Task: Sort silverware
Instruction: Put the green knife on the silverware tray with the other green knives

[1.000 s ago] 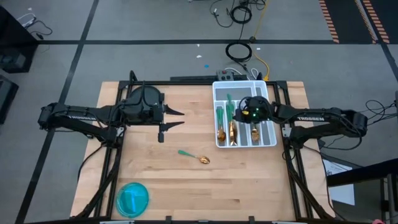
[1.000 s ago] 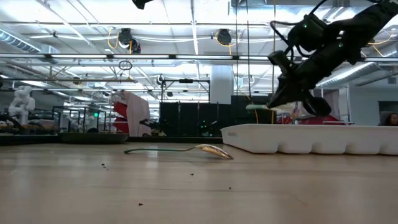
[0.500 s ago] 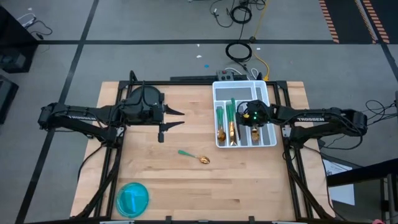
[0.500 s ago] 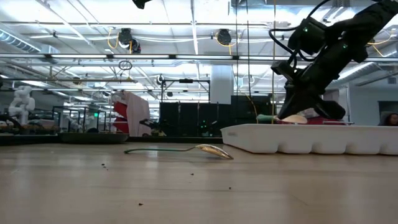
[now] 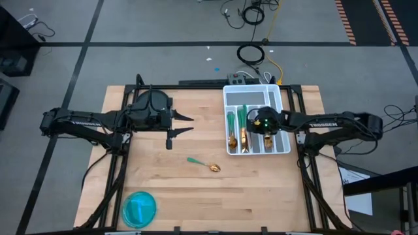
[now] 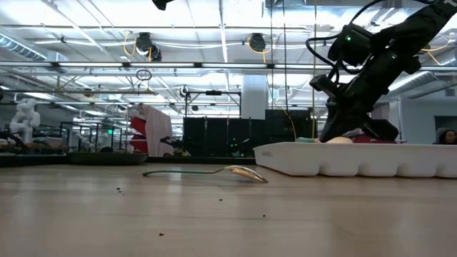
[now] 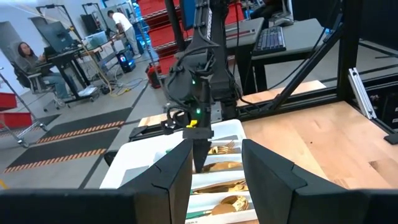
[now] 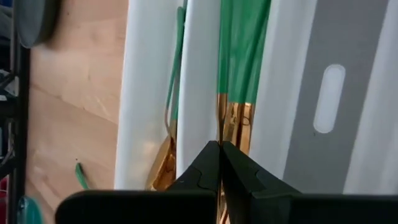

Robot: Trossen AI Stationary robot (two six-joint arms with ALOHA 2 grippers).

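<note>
Silverware: most pieces (image 5: 241,128) lie in the tray (image 5: 258,95) beneath the clenched right gripper (image 8: 220,163), now lowered into it from its earlier raised pose, one spoon (image 5: 205,164) unmoved on the table well away, left gripper (image 5: 185,124) half-spread, empty, as before.

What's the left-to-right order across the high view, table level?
left gripper → blue bowl is further left actually: blue bowl, left gripper, loose spoon, white tray, right gripper over it.

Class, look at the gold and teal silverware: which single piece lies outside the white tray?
The spoon lying alone on the bare wooden table; all the other silverware lies in the white tray's compartments, except one piece still held in the right gripper, being lowered in.
</note>
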